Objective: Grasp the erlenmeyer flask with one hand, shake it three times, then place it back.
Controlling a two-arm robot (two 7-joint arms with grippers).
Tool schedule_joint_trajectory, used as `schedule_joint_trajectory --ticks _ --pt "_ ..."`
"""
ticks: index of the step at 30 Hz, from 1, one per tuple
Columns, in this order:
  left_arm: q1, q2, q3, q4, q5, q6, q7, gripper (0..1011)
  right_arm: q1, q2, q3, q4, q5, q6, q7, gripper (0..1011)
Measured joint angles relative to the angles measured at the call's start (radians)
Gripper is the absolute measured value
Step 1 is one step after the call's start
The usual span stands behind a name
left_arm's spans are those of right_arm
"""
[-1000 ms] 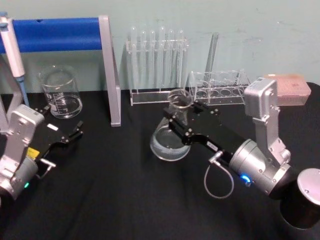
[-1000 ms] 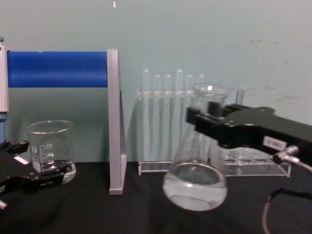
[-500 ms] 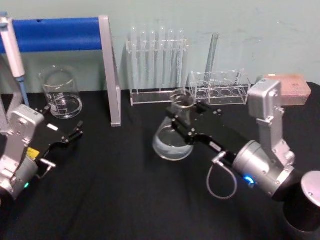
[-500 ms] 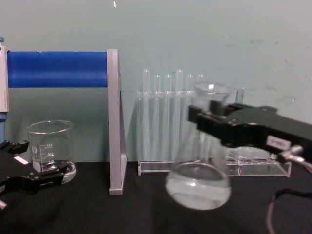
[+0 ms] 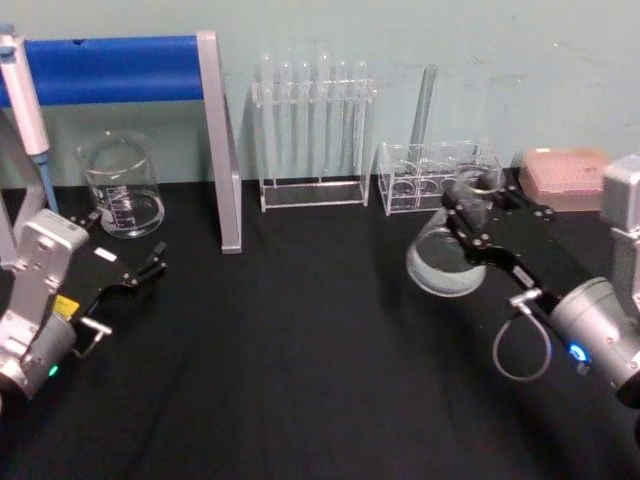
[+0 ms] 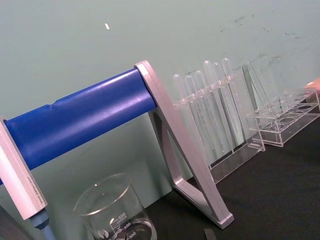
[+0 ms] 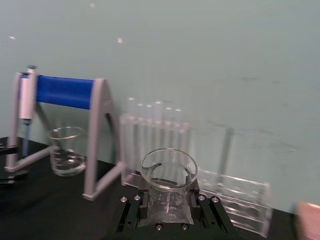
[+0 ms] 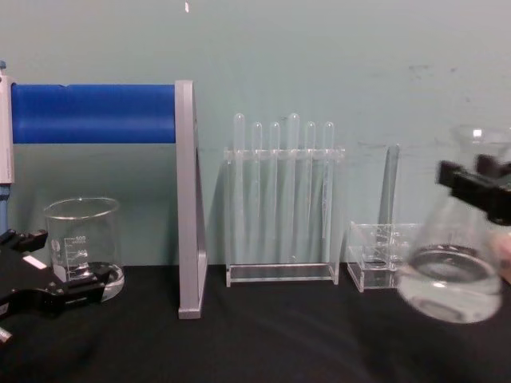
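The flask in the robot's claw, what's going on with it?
The robot's right claw is shut around the neck of the erlenmeyer flask. It holds the flask tilted above the black table, over on the right by the small clear rack, which fits a shake in progress. The left claw rests open on the table near the beaker, holding nothing.

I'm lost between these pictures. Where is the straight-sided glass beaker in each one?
Head view: the beaker far left at the back, under the blue bar.
Chest view: beaker at lower left, below that bar.
Left wrist view: beaker beneath the bar, beside the stand's grey leg.
Right wrist view: beaker under the bar, beyond the flask held by the right tool.
Shared landmark: the blue bar.
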Motion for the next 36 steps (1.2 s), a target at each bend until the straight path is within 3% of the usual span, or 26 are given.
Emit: schedule_joint_trajectory --ticks 7,16,21,31,36 --pt "0.0 0.0 0.0 0.0 0.0 0.0 0.0 1001 -0.032 -0.008 0.053 -0.018 -0.016 0.005 -0.029 453" --pt "0.0 0.0 0.0 0.0 0.0 0.0 0.0 1001 -0.013 -0.027 0.059 0.001 -0.032 0.009 -0.013 453" --pt "0.0 0.0 0.0 0.0 0.0 0.0 0.0 1001 0.029 -0.04 0.019 0.037 -0.036 0.012 0.032 453" --pt "0.0 0.0 0.0 0.0 0.0 0.0 0.0 1001 0.128 -0.053 -0.102 0.117 -0.024 0.009 0.14 453" --pt "0.0 0.0 0.0 0.0 0.0 0.0 0.0 1001 0.158 -0.054 -0.138 0.144 -0.011 0.005 0.167 453"
